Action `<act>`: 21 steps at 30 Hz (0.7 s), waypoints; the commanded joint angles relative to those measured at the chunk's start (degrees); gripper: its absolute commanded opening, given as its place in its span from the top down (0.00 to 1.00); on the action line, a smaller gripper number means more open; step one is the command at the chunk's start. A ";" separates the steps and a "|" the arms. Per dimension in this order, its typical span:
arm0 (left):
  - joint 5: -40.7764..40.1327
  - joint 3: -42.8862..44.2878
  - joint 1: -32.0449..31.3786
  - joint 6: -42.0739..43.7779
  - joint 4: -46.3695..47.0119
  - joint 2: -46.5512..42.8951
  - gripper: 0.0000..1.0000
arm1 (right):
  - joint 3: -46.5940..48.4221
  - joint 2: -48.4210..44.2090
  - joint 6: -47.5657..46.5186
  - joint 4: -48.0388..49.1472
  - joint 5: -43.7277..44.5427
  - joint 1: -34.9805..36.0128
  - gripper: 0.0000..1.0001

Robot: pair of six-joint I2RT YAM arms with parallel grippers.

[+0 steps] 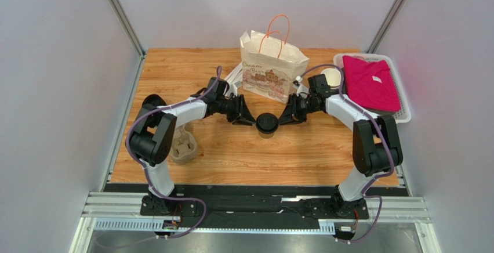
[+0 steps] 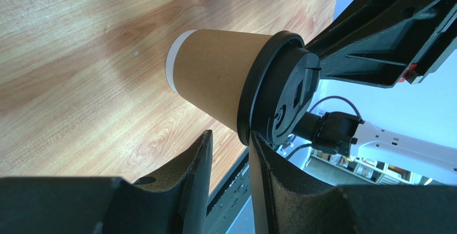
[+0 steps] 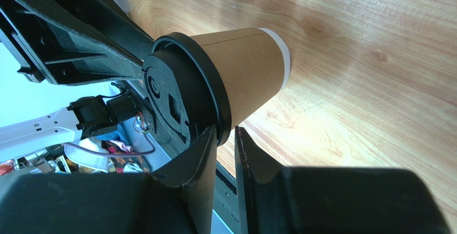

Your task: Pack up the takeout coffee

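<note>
The takeout coffee (image 1: 267, 124), a tan paper cup with a black lid, stands upright on the table's middle between my two grippers. My right gripper (image 1: 282, 119) comes in from the right. In the right wrist view the right gripper (image 3: 225, 131) is part open at the rim of the cup's black lid (image 3: 177, 89). My left gripper (image 1: 250, 120) is at the cup's left side. In the left wrist view the left gripper (image 2: 230, 134) is open: the lid (image 2: 279, 89) rests against one fingertip (image 2: 260, 143), with a gap to the other.
A printed paper bag (image 1: 271, 67) with orange handles stands open just behind the cup. A pulp cup tray (image 1: 182, 145) lies near the left arm's elbow. At the right a white basket (image 1: 406, 114) holds a pink cloth (image 1: 371, 82), with a lidless cup (image 1: 331, 77) beside it.
</note>
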 commanded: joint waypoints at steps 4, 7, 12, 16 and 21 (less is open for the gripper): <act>0.61 1.86 -0.48 0.09 2.67 0.89 0.61 | -0.65 0.65 0.27 2.75 0.18 0.10 0.78; 0.88 1.60 -0.48 -0.35 3.64 1.06 0.61 | -0.73 0.83 0.27 2.75 0.18 0.10 0.78; 1.49 1.16 -0.48 -1.23 5.48 0.98 0.62 | -0.56 1.18 0.19 2.83 0.18 0.10 0.79; 2.20 0.01 -0.48 -3.16 9.09 0.54 0.62 | -0.47 1.36 0.27 2.75 0.26 0.19 0.80; 1.67 0.01 -0.48 -2.73 7.69 1.59 0.69 | -0.47 1.62 0.10 2.92 0.44 0.10 0.81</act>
